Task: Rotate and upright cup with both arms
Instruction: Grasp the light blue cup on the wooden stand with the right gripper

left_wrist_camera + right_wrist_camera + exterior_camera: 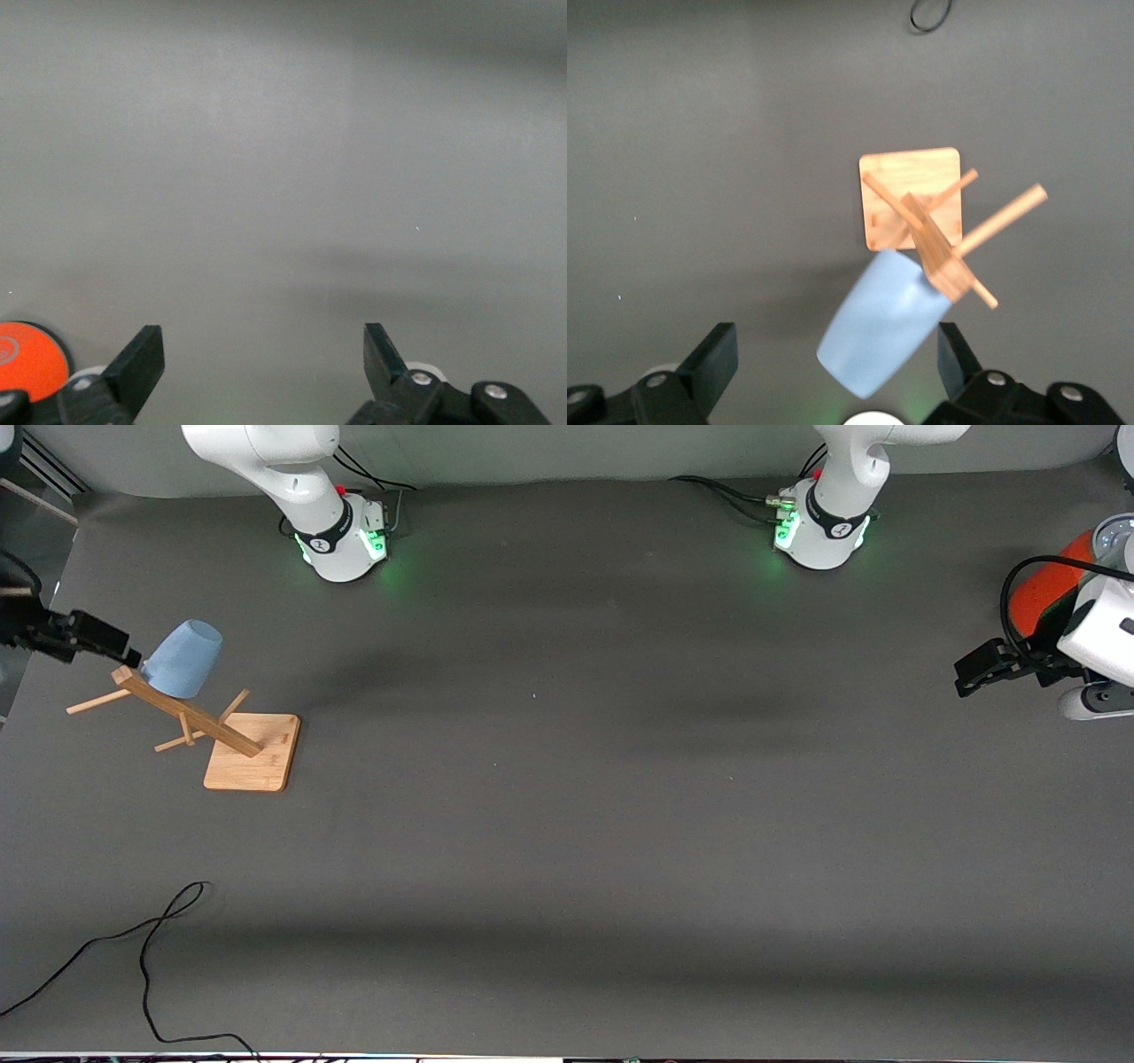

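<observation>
Dark grey table (567,824), cable (146,948) at its near edge. Right gripper (837,372) — fingers spread wide, holding nothing — hangs above the cup (183,659), which sits upturned on a peg of the wooden rack (221,731), at the gripper's 3 o'clock in the front view. Left gripper (263,363) also spread and empty — waiting beside the orange cylinder (1045,593).

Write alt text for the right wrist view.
A pale blue cup hangs upside down on a peg of a wooden cup stand, seen from above between the open fingers of the right gripper. The stand's square base sits on the dark grey table.
</observation>
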`<state>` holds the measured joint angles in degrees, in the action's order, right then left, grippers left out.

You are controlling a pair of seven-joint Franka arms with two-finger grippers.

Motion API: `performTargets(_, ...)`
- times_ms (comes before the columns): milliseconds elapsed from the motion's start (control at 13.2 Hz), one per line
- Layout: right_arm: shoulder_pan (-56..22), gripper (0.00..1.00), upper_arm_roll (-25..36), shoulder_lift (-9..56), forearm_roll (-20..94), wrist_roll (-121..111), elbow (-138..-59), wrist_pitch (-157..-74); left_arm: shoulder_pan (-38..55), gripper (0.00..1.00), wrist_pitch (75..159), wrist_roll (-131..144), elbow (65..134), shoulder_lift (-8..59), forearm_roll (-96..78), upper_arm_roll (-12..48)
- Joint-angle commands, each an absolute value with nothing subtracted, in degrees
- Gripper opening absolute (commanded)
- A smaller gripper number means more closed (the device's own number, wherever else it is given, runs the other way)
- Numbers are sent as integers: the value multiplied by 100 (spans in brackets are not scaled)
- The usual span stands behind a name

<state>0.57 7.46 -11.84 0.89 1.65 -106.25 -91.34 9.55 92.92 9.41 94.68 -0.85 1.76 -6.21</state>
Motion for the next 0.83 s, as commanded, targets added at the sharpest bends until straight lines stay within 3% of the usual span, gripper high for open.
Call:
performTargets(0, 61, 100, 887, -1713, -9, 341, -11284, -9273, 949, 100, 9167, 853, 9343, -44, 237, -624)
performTargets(454, 27, 100, 1002, -1731, -9, 3854, -11355, -9184, 949, 100, 9167, 844, 9343, -44, 237, -624)
performTargets(757, 9, 100, 993, -1731, -9, 4078, -11714, -9482, 949, 100, 9167, 844, 9343, -44, 237, -624)
